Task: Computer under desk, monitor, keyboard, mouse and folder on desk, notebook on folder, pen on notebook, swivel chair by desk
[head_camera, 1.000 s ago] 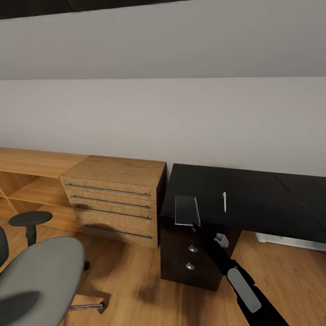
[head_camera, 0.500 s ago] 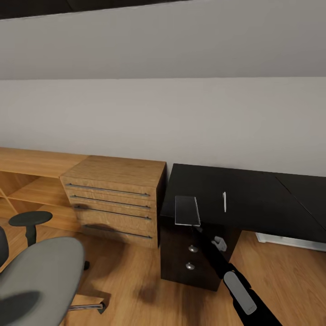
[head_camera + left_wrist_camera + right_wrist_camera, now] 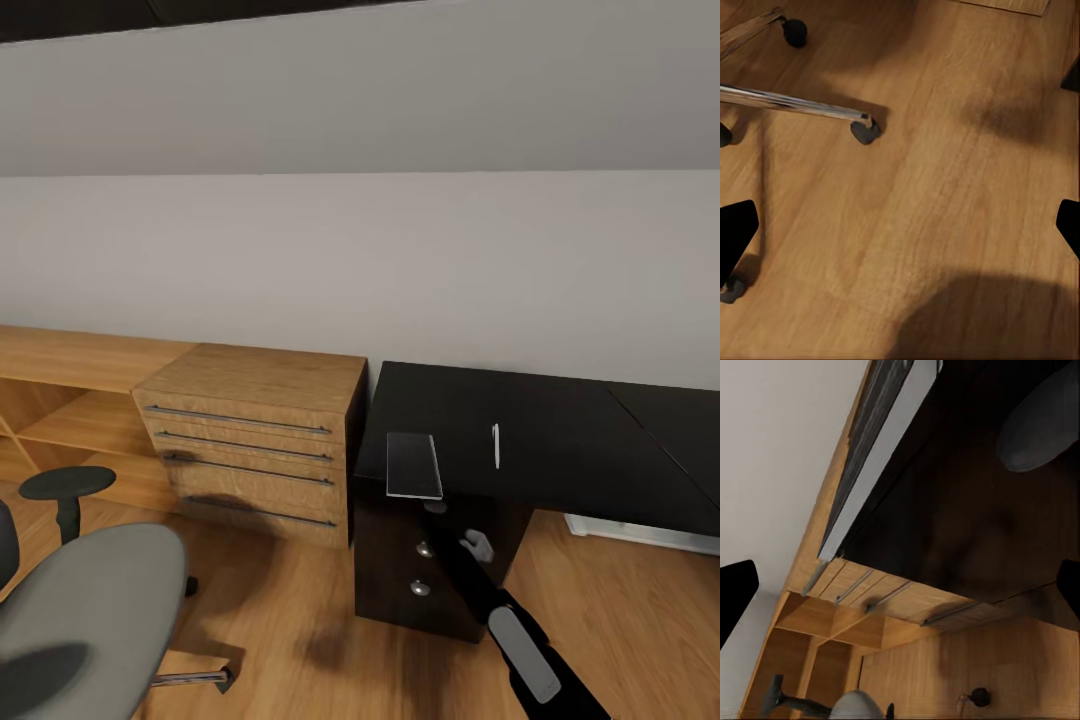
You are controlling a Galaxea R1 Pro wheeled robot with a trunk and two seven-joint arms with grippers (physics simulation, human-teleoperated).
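The grey notebook [image 3: 413, 465] lies flat on the black desk [image 3: 560, 430], at its front edge above the drawer pedestal. The slim pale pen [image 3: 495, 445] rests on the desk just right of it. My right gripper [image 3: 448, 522] hangs open below the notebook, in front of the pedestal's top drawer, holding nothing. The right wrist view looks up at the notebook's grey edge [image 3: 874, 472]. The swivel chair's grey seat [image 3: 85, 610] and black armrest [image 3: 67, 483] stand at lower left. My left gripper [image 3: 900, 229] is open over the floor by the chair's chrome base [image 3: 795, 105].
A light wooden drawer cabinet [image 3: 255, 440] stands against the desk's left side, with low wooden shelves [image 3: 60, 400] further left. The pedestal's drawer knobs [image 3: 425, 549] sit beside my right arm. Wooden floor [image 3: 280, 620] lies between the chair and the pedestal.
The notebook has settled flat on the desk's edge. My right gripper has drawn back and down away from it.
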